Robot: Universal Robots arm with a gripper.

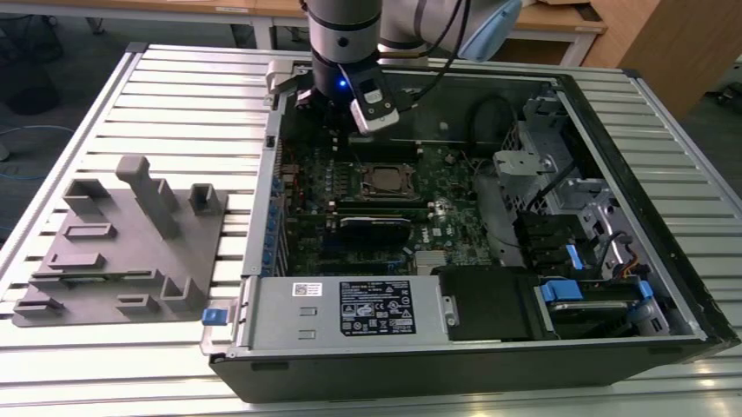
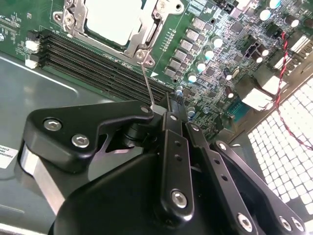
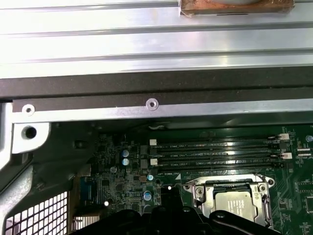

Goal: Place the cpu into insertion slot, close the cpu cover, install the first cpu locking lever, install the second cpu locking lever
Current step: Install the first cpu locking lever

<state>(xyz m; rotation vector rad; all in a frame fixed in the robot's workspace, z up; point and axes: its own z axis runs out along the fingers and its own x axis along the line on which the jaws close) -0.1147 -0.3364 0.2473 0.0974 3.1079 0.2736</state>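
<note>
Where the cpu (image 2: pixel 110 19) lies, seated flat in the insertion slot (image 1: pixel 363 182), we see its pale metal top through the cut-out of the cpu cover (image 2: pixel 145 30), which is down over it. From a corner of the cover a thin locking lever (image 2: pixel 147 83) rises at a slant, off the board, and its free end meets the gripper (image 2: pixel 157 110). We find the fingers (image 2: pixel 132 115) drawn together there, pinching the lever's tip. Just beside the socket run the long black memory slots (image 2: pixel 98 63), and around them spreads the green motherboard (image 2: pixel 220 63). In the exterior view we see the arm (image 1: pixel 344 35) reaching down into the open computer case (image 1: pixel 464 369), which lies on a slatted metal table (image 1: pixel 174 95). A grey fixture block (image 1: pixel 116 252) stands on the table at the exterior view's left, close beside the case.
</note>
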